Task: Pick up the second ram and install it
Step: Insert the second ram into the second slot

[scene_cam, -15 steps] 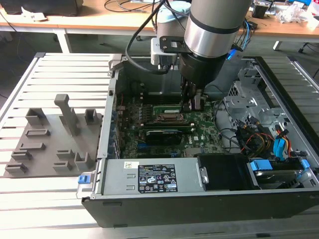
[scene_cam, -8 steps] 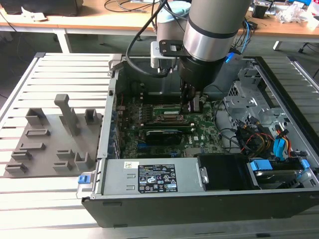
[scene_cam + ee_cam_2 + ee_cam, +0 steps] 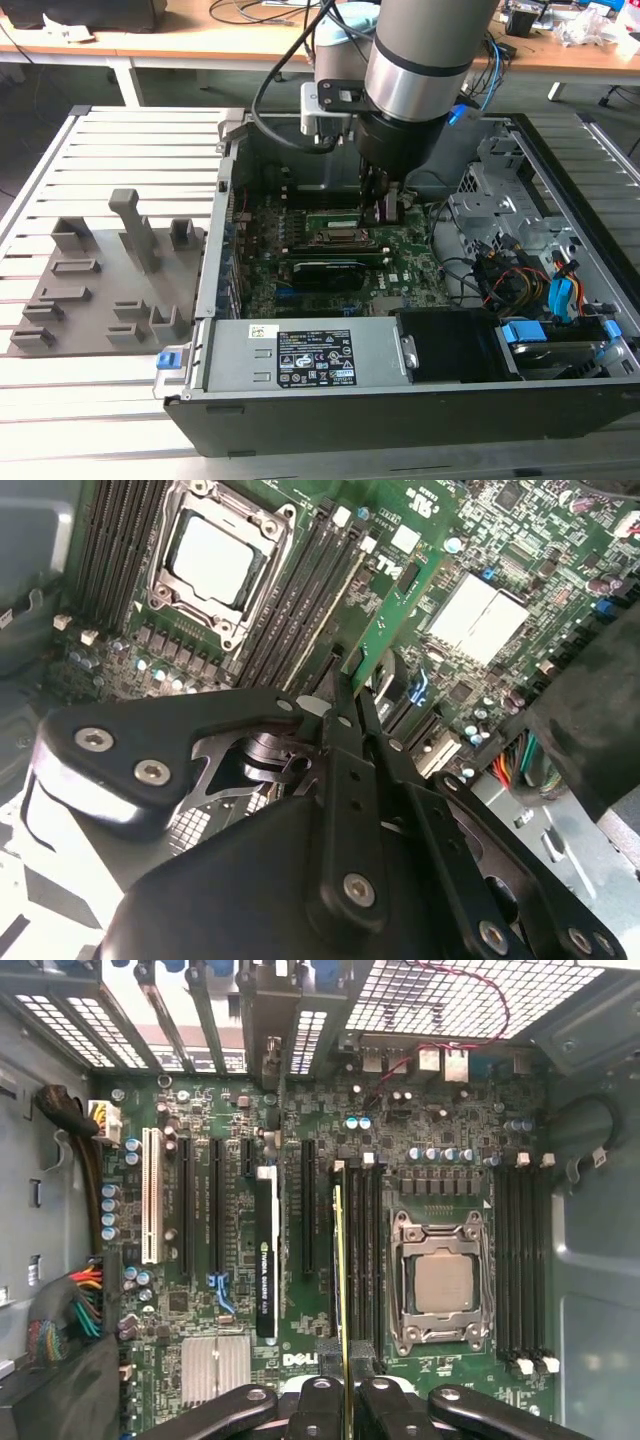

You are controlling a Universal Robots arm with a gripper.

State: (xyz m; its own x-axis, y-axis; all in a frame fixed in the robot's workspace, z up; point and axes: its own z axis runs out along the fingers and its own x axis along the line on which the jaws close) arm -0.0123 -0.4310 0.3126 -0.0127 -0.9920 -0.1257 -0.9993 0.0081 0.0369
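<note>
You're looking at the gripper (image 3: 352, 685) pinching the second ram (image 3: 392, 615), a slim green card-thin stick seen edge-on in the first wrist view (image 3: 339, 1270). It stands over the black memory slots (image 3: 360, 1250) just beside the CPU socket (image 3: 441, 1282).

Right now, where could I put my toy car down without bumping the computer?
The slatted metal table is bare behind the grey fixture tray, and in front of it too. Inside the computer case it is crowded: the gripper holds the second ram over the motherboard.
</note>
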